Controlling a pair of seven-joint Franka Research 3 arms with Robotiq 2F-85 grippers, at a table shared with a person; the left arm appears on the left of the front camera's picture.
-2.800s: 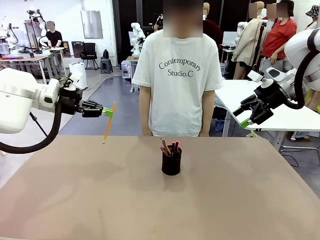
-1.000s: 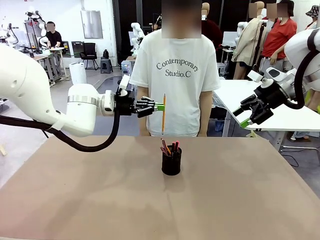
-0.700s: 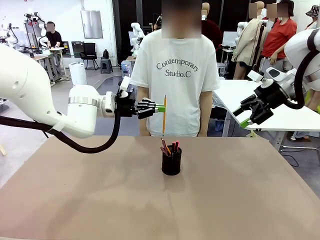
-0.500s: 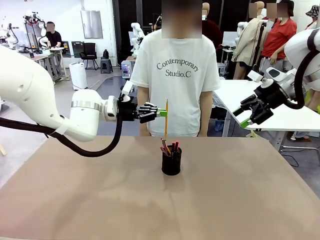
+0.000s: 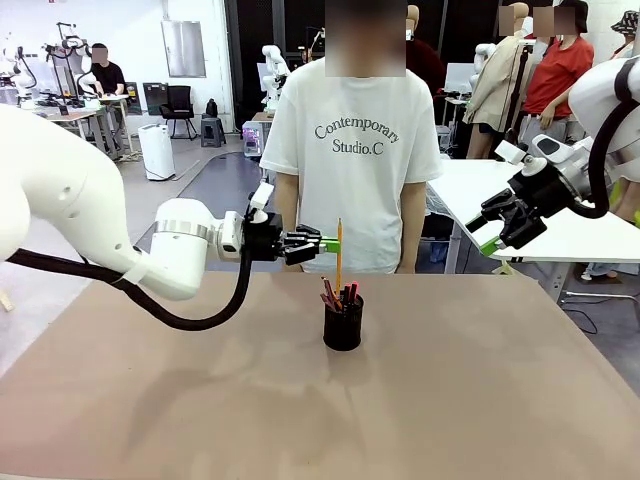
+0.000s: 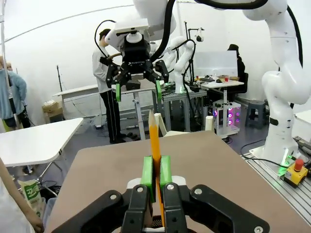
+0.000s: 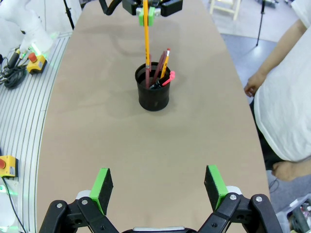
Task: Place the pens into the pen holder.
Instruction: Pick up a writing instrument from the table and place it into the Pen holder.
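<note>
My left gripper (image 5: 325,242) is shut on a yellow-orange pencil (image 5: 338,255) and holds it upright right over the black mesh pen holder (image 5: 343,322). The pencil's lower tip hangs just above the rim, among the tops of the pens (image 5: 330,293) that stand in the cup. In the left wrist view the pencil (image 6: 154,141) is pinched between the green pads (image 6: 147,171). In the right wrist view the holder (image 7: 153,92) has a dark red pen (image 7: 159,68) and a pink-capped one (image 7: 170,77) in it. My right gripper (image 5: 490,235) hangs open, high at the right, well away from the cup.
A person in a white T-shirt (image 5: 350,150) stands at the table's far edge, behind the holder, one hand (image 7: 252,87) hanging by the side. The brown tabletop (image 5: 450,400) is bare around the cup. A white table (image 5: 480,190) stands at the back right.
My left arm has carried the pencil to the right and lower, from left of the cup to right above it. The right arm has not moved.
</note>
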